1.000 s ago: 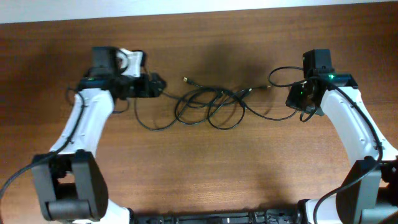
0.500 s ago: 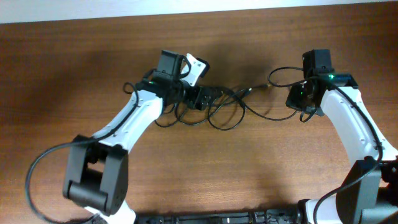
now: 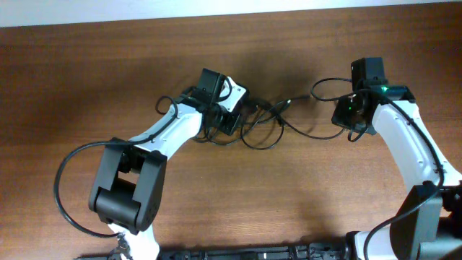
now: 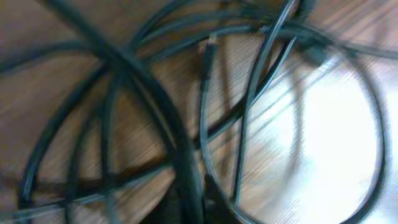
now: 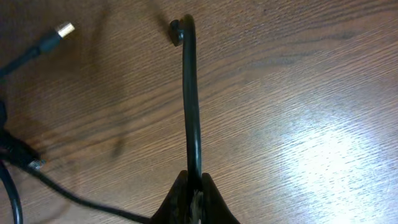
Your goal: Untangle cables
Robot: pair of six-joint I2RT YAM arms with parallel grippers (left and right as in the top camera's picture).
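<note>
The cables point(image 3: 256, 124) lie tangled together; right of the tangle, the right gripper point(image 5: 194, 190) is clenched on one cable; the left gripper point(image 3: 229, 119) sits over the tangle's left edge, its grip unclear in the blur; a blind pull there could tighten the loops.

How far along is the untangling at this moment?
Done: nothing; the cables lie in overlapping loops. In hand: right gripper is shut on one cable; left gripper sits over the tangle, grip unclear. Left: separating every cable.
</note>
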